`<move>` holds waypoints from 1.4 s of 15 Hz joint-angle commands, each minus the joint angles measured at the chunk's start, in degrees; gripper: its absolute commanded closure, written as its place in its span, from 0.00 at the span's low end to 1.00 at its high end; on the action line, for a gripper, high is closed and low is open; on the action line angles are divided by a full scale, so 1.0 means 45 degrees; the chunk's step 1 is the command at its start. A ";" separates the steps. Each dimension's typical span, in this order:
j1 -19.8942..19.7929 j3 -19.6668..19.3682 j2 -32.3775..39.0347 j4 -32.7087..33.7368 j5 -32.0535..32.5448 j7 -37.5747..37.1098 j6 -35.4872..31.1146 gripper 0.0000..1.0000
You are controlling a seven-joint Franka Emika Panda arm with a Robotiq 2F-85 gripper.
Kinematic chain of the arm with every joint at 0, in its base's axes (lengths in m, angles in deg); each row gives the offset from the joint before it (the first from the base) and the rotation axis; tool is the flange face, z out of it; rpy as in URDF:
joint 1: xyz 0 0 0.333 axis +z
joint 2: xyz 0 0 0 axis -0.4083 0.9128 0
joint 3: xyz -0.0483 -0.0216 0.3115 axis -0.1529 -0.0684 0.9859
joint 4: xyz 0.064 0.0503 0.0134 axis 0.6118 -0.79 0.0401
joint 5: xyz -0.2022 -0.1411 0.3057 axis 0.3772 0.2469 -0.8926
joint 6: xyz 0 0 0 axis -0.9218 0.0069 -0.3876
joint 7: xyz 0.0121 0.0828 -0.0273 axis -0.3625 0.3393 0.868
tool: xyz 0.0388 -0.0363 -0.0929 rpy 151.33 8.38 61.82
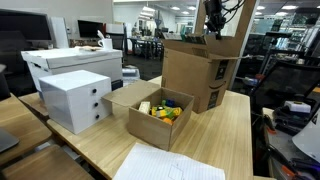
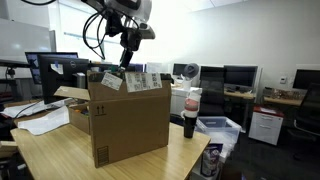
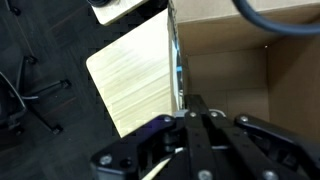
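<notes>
The tall cardboard box (image 1: 200,70) stood at the far end of the table (image 1: 232,140), top open, flaps up. Light for its bulk by the look of it: stiff along the creases, but the walls would buckle under a hard squeeze, so a flap edge or the top rim looked the best place to nip it.

Just above that rim hung the pincer (image 2: 126,58), and in the wrist view its fingertips (image 3: 197,108) looked pressed together on nothing, right beside the box wall.

In front of the tall box sat a smaller open carton (image 1: 150,118) of colourful bits, almost touching it. Left of that were a white drawer unit and a lidded white box. A dark tumbler (image 2: 189,126) stood beside the tall box, a likely thing to knock.
</notes>
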 commanded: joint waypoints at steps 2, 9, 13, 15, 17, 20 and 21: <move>-0.0438 -0.0107 -0.0037 -0.0145 0.0068 -0.0211 0.0246 1.00; -0.1173 -0.0571 0.0323 -0.0330 -0.0787 0.0289 -0.0340 1.00; -0.1585 -0.0791 0.0771 -0.0407 -0.1671 0.0849 -0.0832 1.00; -0.1774 -0.0877 0.1023 -0.0430 -0.2098 0.1222 -0.0991 1.00; -0.2029 -0.0965 0.1300 -0.0458 -0.2533 0.1755 -0.1233 1.00; -0.2241 -0.0962 0.1321 -0.0572 -0.3153 0.2698 -0.1854 1.00; -0.2284 -0.0946 0.1338 -0.0541 -0.3268 0.2971 -0.1960 1.00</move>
